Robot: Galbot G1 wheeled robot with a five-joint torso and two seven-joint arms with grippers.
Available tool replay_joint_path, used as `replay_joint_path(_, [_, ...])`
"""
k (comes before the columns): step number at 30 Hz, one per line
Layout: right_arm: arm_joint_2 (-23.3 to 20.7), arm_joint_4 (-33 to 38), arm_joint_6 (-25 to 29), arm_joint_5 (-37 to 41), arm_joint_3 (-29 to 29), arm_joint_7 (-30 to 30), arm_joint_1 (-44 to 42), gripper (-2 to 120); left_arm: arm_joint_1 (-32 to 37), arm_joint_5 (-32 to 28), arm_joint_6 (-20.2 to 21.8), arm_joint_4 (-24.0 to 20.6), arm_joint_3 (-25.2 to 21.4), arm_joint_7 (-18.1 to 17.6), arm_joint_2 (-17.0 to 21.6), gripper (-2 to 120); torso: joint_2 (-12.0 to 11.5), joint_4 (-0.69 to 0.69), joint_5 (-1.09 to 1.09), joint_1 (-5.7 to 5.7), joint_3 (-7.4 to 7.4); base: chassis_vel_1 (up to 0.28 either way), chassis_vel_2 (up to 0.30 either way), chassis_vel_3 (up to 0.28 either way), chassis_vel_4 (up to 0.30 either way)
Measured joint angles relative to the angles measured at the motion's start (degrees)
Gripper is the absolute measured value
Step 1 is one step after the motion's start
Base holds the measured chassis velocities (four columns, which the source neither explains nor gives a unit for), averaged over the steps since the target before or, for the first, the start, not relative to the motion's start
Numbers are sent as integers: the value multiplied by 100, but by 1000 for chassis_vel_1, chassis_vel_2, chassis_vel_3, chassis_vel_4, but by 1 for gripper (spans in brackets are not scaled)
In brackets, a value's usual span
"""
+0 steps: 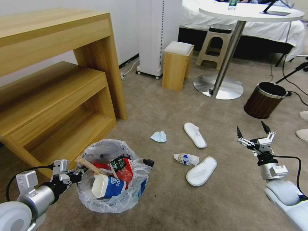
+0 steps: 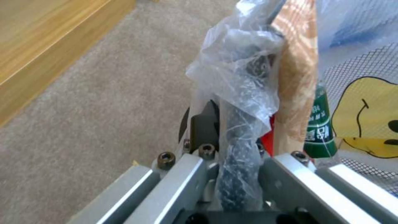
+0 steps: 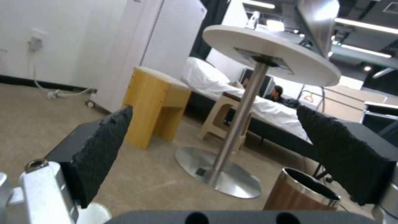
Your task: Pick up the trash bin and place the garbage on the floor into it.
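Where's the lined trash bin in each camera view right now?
Head view: trash bin lower left, left gripper clamped on its rim.
Left wrist view: its bagged rim straight ahead, inside that gripper.
Right wrist view: faces the round table instead.
Shared landmark: beige carpet.

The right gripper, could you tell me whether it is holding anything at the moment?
No, the right gripper hangs open and empty above the carpet, its fingers spread wide with nothing between them.
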Motion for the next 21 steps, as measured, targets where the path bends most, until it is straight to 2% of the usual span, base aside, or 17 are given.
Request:
replay_joint_path(8, [90, -128, 304, -106, 19, -181, 93, 100, 22, 14, -42, -13, -9, 14, 0, 0, 0, 0, 0, 0, 0, -7, -9, -8, -13])
replay_joint_path(21, [248, -287, 522, -494, 52, -106, 286, 100, -27, -56, -119, -5, -33, -57, 25, 0, 0, 0, 0, 0, 0, 0, 0, 0, 0])
